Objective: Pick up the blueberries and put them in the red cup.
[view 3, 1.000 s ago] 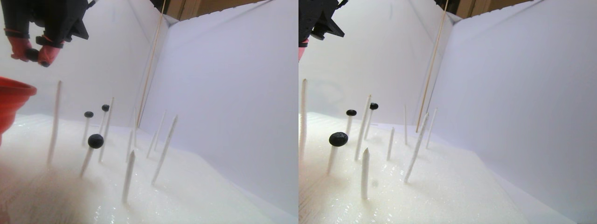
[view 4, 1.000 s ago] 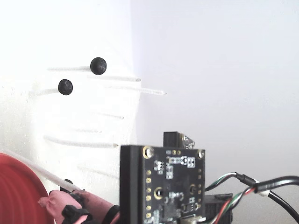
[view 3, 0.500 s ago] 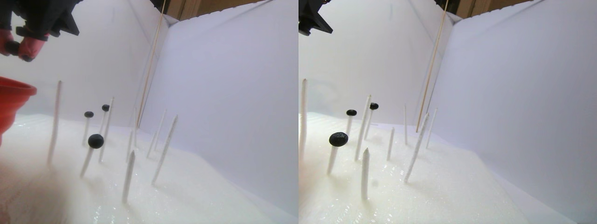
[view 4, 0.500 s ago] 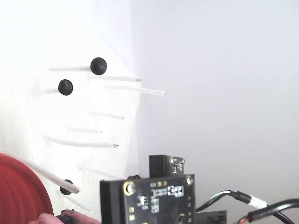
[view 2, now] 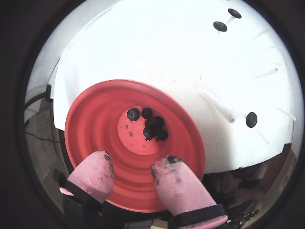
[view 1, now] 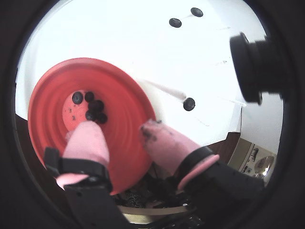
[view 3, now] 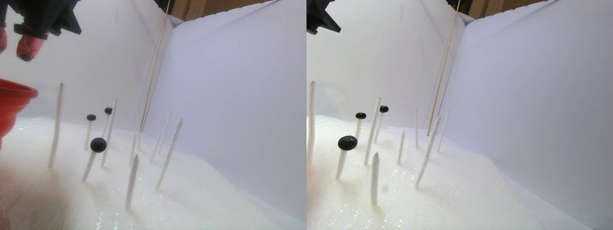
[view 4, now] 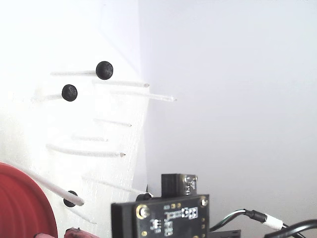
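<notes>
The gripper (view 2: 131, 166), which a second ago held a blueberry, now hangs open and empty over the red cup (view 2: 95, 129), where several blueberries (view 2: 151, 125) lie, three remaining on white sticks (view 3: 89, 165).

Red cup (view 1: 114, 95) fills left-centre of a wrist view, ridged rings inside. At its bottom: cluster of dark blueberries (view 1: 95, 109), approx five, some touching, one (view 1: 77, 98) slightly apart to the left. Hand (view 1: 119, 131) hangs over cup's near rim, pink fingertips (view 1: 88, 140) spread wide w/ nothing between; right tip smudged dark. Three more blueberries outside cup on white sticks (view 1: 128, 38): one (view 1: 189, 103) just right of cup beside a white stick (view 1: 164, 89), two (view 1: 175, 22) well beyond cup, near top edge. Black round part (view 1: 252, 67) far right of cup.
</notes>
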`<state>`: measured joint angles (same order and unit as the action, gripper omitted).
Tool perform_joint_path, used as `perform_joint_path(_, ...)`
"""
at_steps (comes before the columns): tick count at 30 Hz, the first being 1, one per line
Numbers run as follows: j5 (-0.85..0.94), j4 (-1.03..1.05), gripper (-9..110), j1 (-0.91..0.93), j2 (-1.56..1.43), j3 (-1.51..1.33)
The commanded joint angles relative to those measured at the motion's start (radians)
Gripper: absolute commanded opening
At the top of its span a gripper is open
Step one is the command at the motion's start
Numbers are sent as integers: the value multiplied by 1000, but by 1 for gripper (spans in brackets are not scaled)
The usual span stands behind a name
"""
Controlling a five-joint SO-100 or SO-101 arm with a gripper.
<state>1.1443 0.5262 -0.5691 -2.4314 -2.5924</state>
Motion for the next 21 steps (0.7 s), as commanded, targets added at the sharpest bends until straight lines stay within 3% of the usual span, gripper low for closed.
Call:
perform_joint_path(1, 14, 2, 15, 18, -67, 15)
perform_joint_path(21, 114, -64, 15, 144, 6, 54)
